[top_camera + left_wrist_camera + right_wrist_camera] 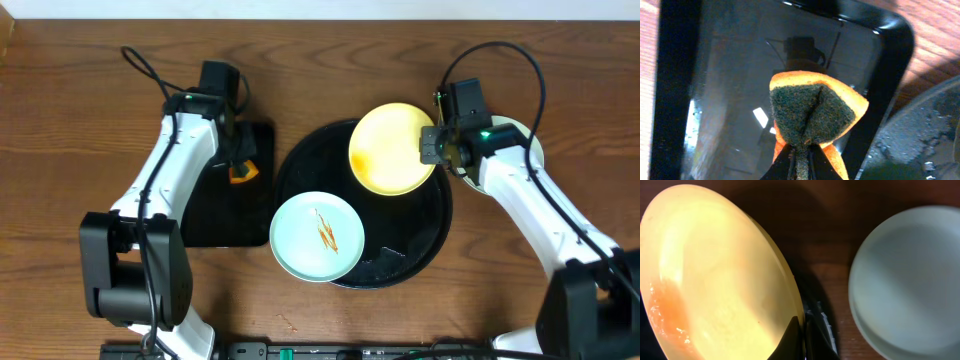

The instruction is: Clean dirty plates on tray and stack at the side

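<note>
Overhead: the round tray (440, 235) sits mid-frame on the table (80, 60). The yellow plate (390, 150) lies over the tray's upper right part. The right gripper (432, 145) has its jaws clamped on the plate's right rim. The streaked plate (317, 237), mint with orange lines at its middle, sits at the tray's lower left and hangs out over the rim. To the left of the round tray and close beside it is the small tray (205, 215), a black rectangle. The left gripper (238, 160) hangs over its upper right corner, jaws closed on an orange sponge (242, 174).

Left wrist: the sponge (815, 112) fills the middle of the frame, its dark green scrub face up and orange edges around it. It is pinched into a fold by the left gripper (800, 152) at the bottom edge. Behind it is the glossy floor of the small tray (730, 75). The round tray (925, 130), speckled with wet spots, shows at lower right.

Right wrist: the yellow plate (715, 270) fills the left half, tilted, with an orange smear at lower left. The right gripper (802, 332) at bottom centre grips its rim, jaws tight on it. At the right a plain plate (910, 280), mint and unmarked, rests on the table (830, 210), apart from the yellow one
</note>
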